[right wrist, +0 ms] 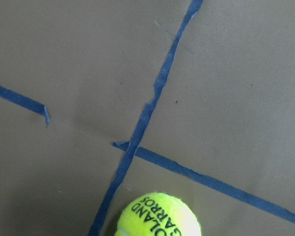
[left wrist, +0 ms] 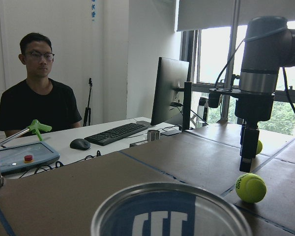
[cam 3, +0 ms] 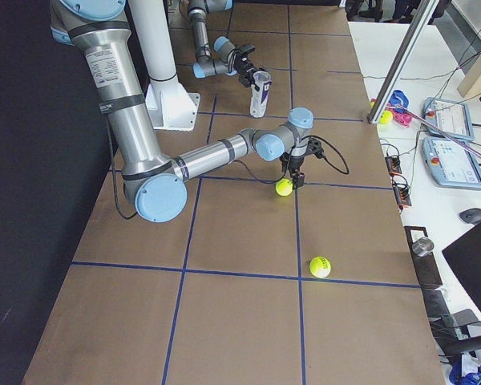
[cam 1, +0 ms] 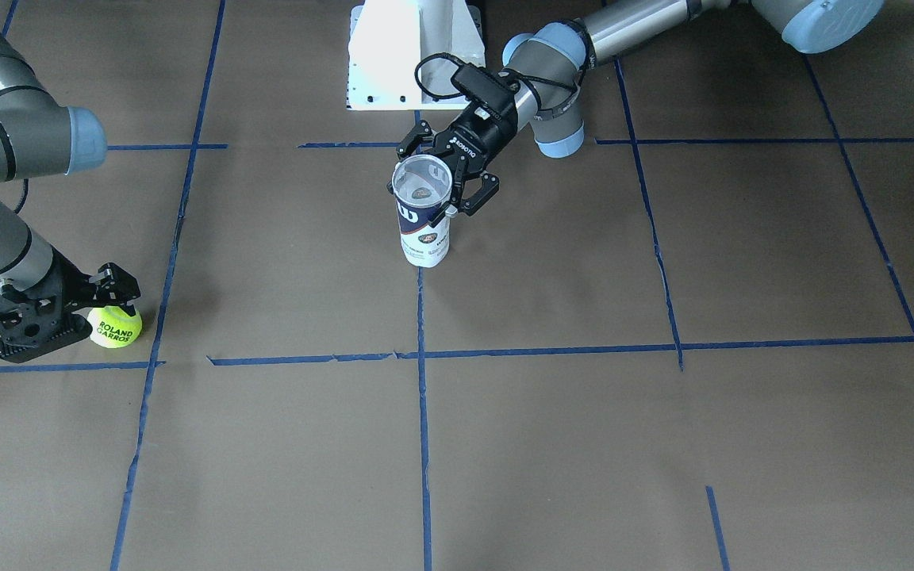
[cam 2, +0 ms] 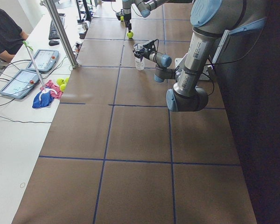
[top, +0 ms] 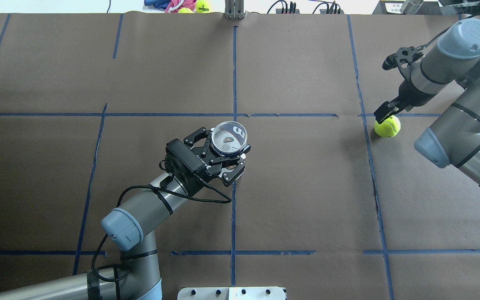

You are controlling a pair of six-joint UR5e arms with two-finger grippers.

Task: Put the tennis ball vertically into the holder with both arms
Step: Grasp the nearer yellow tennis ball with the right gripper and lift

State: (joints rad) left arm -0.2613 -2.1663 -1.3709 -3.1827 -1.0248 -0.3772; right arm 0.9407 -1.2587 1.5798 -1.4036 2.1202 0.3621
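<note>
The clear plastic cylindrical can (cam 1: 424, 234), with a white "W" on its navy and white label, stands upright mid-table. The black left gripper (top: 226, 146) is clamped round its open top. At its 3 o'clock in the overhead view lies the fuzzy yellow-green tennis ball (top: 387, 126), lettered "ROLAND GARROS". It sits just beside one finger of the right gripper (top: 382, 89), whose jaws are spread wide.

A brown paper table (top: 306, 200) gridded with blue tape (top: 234, 75); white desk (cam 2: 18, 154), bright windows (left wrist: 209, 49).

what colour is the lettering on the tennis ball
Black, printed on the neon yellow-green tennis ball. It shows best in the right wrist-mounted view.
</note>
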